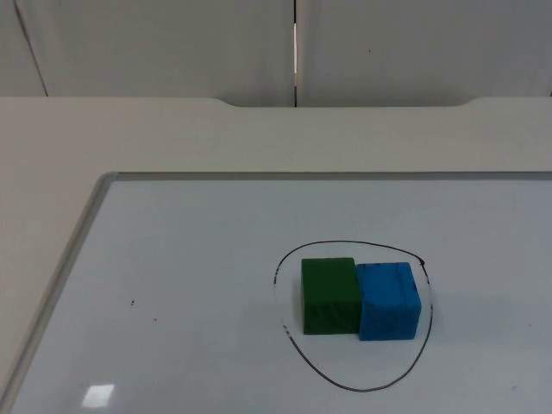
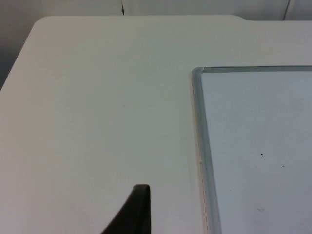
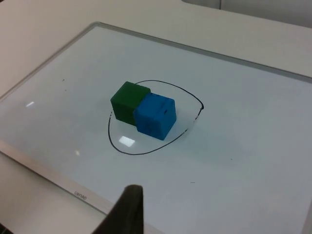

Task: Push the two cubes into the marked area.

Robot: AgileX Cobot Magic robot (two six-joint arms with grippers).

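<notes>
A green cube [image 1: 330,295] and a blue cube [image 1: 389,300] stand side by side, touching, on a whiteboard. Both lie inside a hand-drawn black loop [image 1: 366,390], the blue one close to the line on its right side. The right wrist view has the same pair, green cube [image 3: 127,100] and blue cube [image 3: 155,116], within the loop [image 3: 131,153]. My right gripper [image 3: 127,214] hangs over the board's edge, well away from the cubes. My left gripper [image 2: 137,214] is above bare table beside the board's corner, holding nothing that I can see.
The whiteboard's raised metal frame [image 1: 82,233] runs along the board's left and far sides, its corner [image 2: 197,73] near the left gripper. Beyond it is plain white table [image 1: 172,138], ending at the grey partition wall [image 1: 172,43].
</notes>
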